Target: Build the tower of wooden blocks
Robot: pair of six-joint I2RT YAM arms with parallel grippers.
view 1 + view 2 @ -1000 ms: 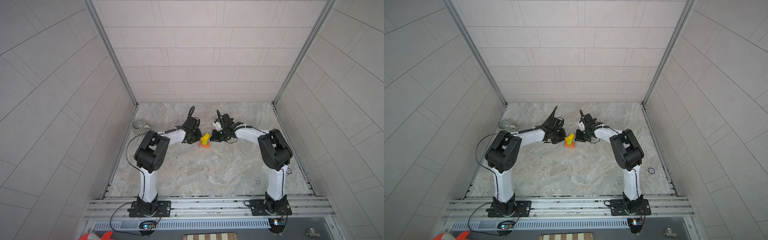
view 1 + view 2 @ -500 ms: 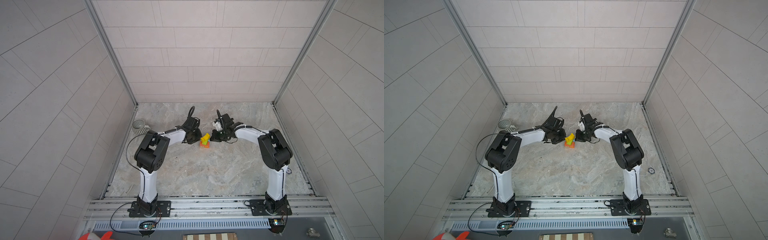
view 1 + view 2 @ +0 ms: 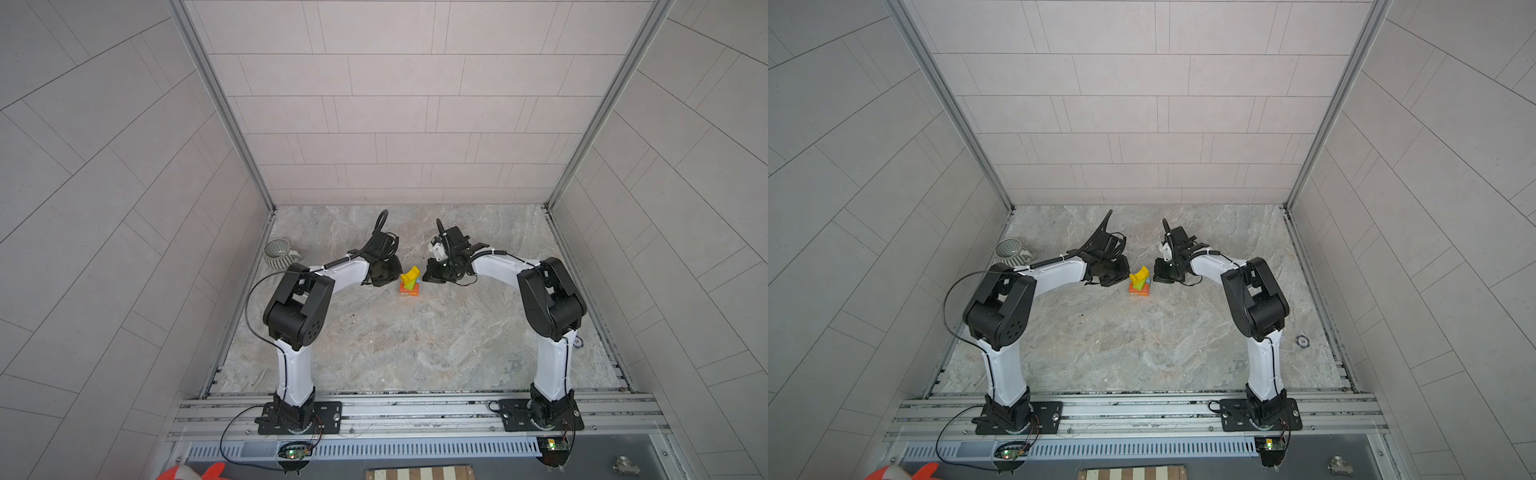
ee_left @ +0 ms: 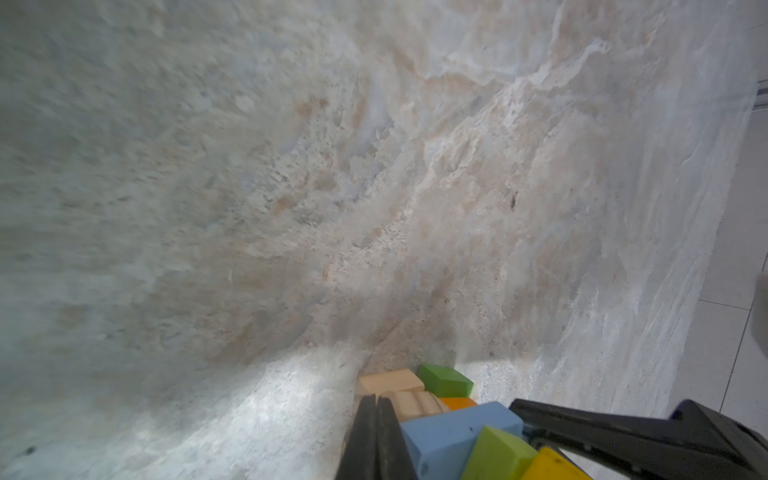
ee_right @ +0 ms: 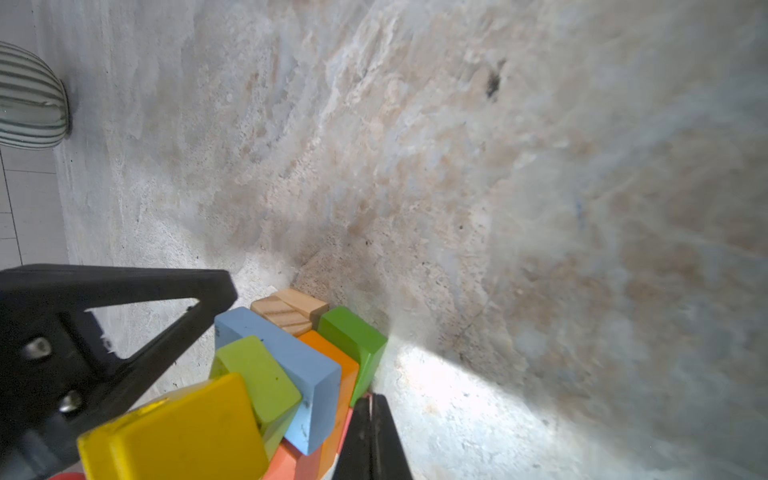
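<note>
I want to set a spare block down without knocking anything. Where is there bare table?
Free: the wide table stretch from the wood block tower to the front rail; the far strip along the back wall. Crowded: the middle, where the left gripper and right gripper flank the tower, and the left edge by the mug.

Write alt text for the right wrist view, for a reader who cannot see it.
A crooked tower of wood blocks, its yellow block nearest the camera above green, blue and orange ones, stands on a marbled table. The right gripper and left gripper, both shut, flank it; a striped mug sits beyond.
</note>
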